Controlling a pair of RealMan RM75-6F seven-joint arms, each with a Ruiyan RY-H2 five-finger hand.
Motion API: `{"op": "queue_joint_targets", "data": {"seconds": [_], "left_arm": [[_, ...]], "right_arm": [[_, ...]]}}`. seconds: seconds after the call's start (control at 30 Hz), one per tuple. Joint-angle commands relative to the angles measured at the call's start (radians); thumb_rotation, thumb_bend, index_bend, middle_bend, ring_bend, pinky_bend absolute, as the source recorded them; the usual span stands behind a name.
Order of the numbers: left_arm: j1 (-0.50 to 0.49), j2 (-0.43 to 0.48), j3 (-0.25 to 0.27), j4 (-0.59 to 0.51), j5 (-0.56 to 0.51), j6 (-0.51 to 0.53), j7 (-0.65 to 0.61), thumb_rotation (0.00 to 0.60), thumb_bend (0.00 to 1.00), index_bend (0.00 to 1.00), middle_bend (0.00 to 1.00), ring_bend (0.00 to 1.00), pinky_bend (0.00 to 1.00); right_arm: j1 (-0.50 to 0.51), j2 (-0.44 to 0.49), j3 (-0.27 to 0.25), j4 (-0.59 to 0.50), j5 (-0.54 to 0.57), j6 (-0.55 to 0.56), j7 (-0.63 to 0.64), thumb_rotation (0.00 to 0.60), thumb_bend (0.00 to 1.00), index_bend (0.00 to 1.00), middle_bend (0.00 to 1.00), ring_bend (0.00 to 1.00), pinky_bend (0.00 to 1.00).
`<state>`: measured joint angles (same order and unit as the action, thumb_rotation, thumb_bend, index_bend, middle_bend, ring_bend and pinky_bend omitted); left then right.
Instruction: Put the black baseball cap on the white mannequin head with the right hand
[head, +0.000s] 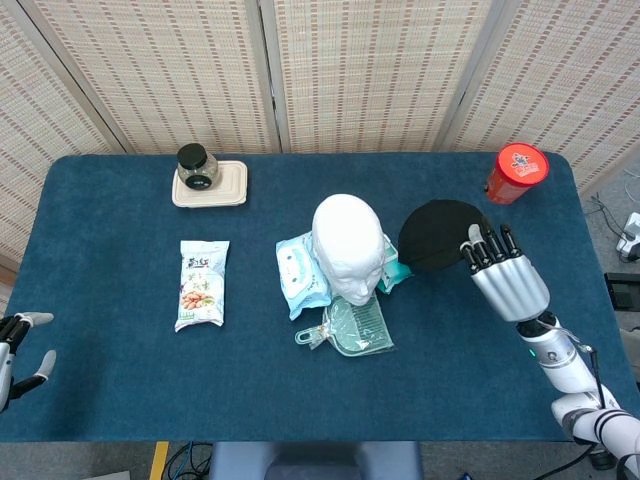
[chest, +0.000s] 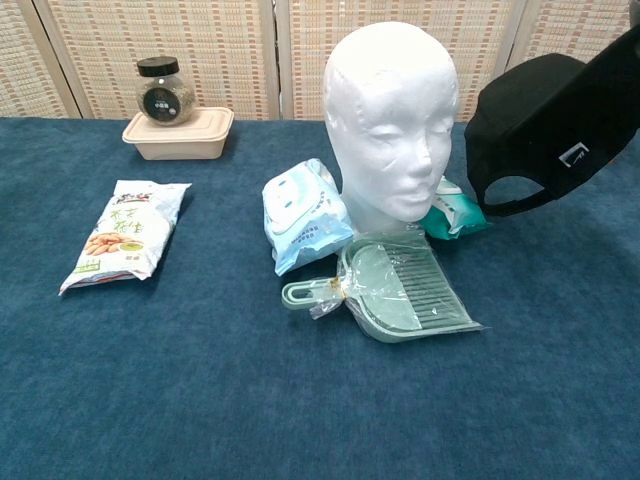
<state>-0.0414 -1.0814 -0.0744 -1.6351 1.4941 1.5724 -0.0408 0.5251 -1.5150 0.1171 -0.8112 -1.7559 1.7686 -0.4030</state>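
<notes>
The white mannequin head (head: 346, 244) (chest: 393, 120) stands upright at the table's middle, facing the front edge. My right hand (head: 505, 281) holds the black baseball cap (head: 437, 234) (chest: 548, 126) lifted off the table just right of the head. In the chest view the cap hangs tilted, its open back strap toward the head, and the hand itself is out of frame. My left hand (head: 18, 345) hovers at the table's front left edge, fingers apart, holding nothing.
Blue and teal wipe packs (head: 303, 273) and a green dustpan (head: 348, 327) lie around the head's base. A snack bag (head: 202, 282) lies at the left, a jar (head: 197, 165) on a beige tray (head: 231, 188) at the back left, a red can (head: 518, 171) at the back right.
</notes>
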Motion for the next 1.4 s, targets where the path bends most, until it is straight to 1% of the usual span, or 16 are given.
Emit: {"op": "queue_joint_targets", "data": {"seconds": [0.03, 0.47, 0.63, 0.8, 1.13, 1.27, 1.4], "left_arm": [[0.0, 0.0, 0.0, 0.0, 0.0, 0.001, -0.001, 0.6, 0.33, 0.3, 0.32, 0.26, 0.51], [0.001, 0.002, 0.0, 0.001, 0.0, 0.0, -0.005, 0.6, 0.33, 0.3, 0.32, 0.26, 0.51], [0.0, 0.002, 0.0, 0.001, -0.001, -0.001, -0.004, 0.6, 0.33, 0.3, 0.32, 0.26, 0.51], [0.0, 0.001, 0.001, 0.001, 0.0, -0.002, -0.001, 0.6, 0.33, 0.3, 0.32, 0.26, 0.51], [0.001, 0.002, 0.001, -0.002, 0.003, 0.003, 0.0, 0.6, 0.33, 0.3, 0.32, 0.26, 0.51], [0.002, 0.002, 0.002, -0.005, 0.008, 0.004, 0.004, 0.6, 0.33, 0.3, 0.32, 0.26, 0.51], [0.001, 0.001, 0.008, -0.005, 0.015, 0.002, 0.008, 0.6, 0.33, 0.3, 0.32, 0.26, 0.51]], "right_arm": [[0.015, 0.019, 0.011, -0.023, -0.006, 0.0, -0.02, 0.6, 0.48, 0.78, 0.42, 0.28, 0.38], [0.048, 0.112, 0.055, -0.162, -0.013, -0.01, -0.119, 0.6, 0.49, 0.78, 0.42, 0.28, 0.38], [0.053, 0.143, 0.07, -0.195, -0.01, -0.02, -0.147, 0.6, 0.49, 0.78, 0.42, 0.28, 0.38], [0.066, 0.169, 0.096, -0.217, 0.001, -0.032, -0.171, 0.6, 0.49, 0.78, 0.42, 0.28, 0.38], [0.123, 0.185, 0.16, -0.216, 0.03, -0.062, -0.188, 0.6, 0.49, 0.79, 0.43, 0.28, 0.38], [0.161, 0.164, 0.177, -0.183, 0.033, -0.081, -0.194, 0.6, 0.49, 0.79, 0.43, 0.28, 0.38], [0.202, 0.124, 0.191, -0.13, 0.042, -0.101, -0.195, 0.6, 0.49, 0.8, 0.43, 0.28, 0.38]]}}
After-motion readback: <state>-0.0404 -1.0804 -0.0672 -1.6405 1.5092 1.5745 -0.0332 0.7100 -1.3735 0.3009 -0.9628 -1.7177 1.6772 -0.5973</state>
